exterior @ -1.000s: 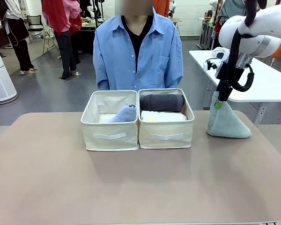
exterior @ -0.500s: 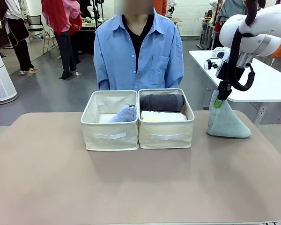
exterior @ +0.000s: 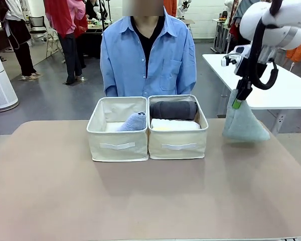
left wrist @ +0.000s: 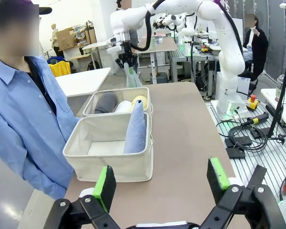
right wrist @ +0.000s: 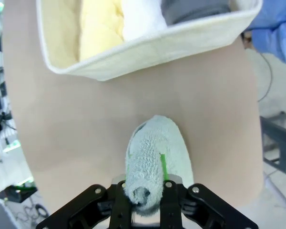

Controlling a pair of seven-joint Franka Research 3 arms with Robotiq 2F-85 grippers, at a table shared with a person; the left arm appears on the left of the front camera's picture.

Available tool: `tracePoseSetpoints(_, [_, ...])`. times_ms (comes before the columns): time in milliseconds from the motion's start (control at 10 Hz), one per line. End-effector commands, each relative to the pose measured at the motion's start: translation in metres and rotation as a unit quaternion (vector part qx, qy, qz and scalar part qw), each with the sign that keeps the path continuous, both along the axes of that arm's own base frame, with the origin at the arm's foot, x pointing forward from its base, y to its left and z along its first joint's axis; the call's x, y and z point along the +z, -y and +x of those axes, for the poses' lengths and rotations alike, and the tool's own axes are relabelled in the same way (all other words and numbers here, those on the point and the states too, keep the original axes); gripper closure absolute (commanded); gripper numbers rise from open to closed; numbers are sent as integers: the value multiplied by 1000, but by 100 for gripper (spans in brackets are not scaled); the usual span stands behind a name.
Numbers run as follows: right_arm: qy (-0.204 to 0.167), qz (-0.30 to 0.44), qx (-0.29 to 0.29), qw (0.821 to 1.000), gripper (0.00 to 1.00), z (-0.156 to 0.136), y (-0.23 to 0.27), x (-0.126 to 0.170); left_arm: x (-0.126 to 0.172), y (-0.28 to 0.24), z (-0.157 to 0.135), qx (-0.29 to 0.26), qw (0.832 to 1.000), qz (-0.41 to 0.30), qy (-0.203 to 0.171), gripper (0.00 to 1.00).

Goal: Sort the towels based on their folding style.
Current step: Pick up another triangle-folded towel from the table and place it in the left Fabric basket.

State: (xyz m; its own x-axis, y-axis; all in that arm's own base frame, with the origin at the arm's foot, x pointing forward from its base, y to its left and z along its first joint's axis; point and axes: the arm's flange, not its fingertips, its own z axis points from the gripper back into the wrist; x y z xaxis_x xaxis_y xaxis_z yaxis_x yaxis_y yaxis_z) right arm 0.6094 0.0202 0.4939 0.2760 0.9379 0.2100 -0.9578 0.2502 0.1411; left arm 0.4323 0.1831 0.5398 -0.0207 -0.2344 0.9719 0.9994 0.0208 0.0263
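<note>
Beige tabletop (exterior: 150, 201) lies under the right gripper (exterior: 237, 103), whose jaws are clenched on the tip of the pale teal cone towel (exterior: 243, 125), which hangs to the right of the fabric bins (exterior: 140, 150). Being soft, light terry, it will likely sag, so the pinched peak looks the soundest hold. The left gripper (left wrist: 162, 179) gapes empty, left of the bins.

**Teal cone in the grip, four towels binned**

I see the pale teal cone towel (exterior: 243, 126) pinched at its tip by the right gripper (exterior: 237, 104). It hangs point-up over the right side of the surface (exterior: 150, 201); I can't tell whether its base touches. The periwinkle-blue cone (exterior: 133, 122) leans in the left bin (exterior: 118, 145). In the right bin (exterior: 178, 145) three rolls lie side by side: the dark grey roll (exterior: 173, 109) farthest from me, the white roll (exterior: 178, 123) in the middle, the yellow roll (right wrist: 97, 28) nearest.
</note>
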Motion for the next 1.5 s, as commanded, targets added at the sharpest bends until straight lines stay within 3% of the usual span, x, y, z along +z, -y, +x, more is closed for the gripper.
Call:
tracePoseSetpoints(0, [35, -3, -16, 999, 99, -39, -22, 72, 2, -1, -2, 1, 1000, -2, 0, 0])
tracePoseSetpoints(100, [61, -1, -21, 998, 99, -59, -31, 108, 2, -1, -2, 1, 1000, -2, 0, 0])
tracePoseSetpoints(300, [94, 2, -28, 995, 99, -83, -38, 148, 2, -1, -2, 1, 1000, -2, 0, 0])
tracePoseSetpoints(500, [108, -4, -52, 993, 99, -98, -25, 151, 2, -1, -2, 1, 1000, -2, 0, 0])
tracePoseSetpoints(600, [101, -1, -18, 995, 99, -94, -41, 174, 2, -1, -2, 1, 1000, -2, 0, 0])
tracePoseSetpoints(900, [101, -1, -18, 995, 99, -94, -41, 174, 2, -1, -2, 1, 1000, -2, 0, 0])
tracePoseSetpoints(1000, [101, 0, -23, 995, 81, -96, -40, 171, 2, -1, -2, 1, 1000, -2, 0, 0])
tracePoseSetpoints(1200, [165, 78, 21, 983, 81, -79, -118, 187, 2, -1, -2, 1, 1000, -2, 0, 0])
tracePoseSetpoints(1400, [158, 122, 64, 978, 81, -56, -209, 192, 2, -1, -2, 1, 1000, -2, 0, 0])
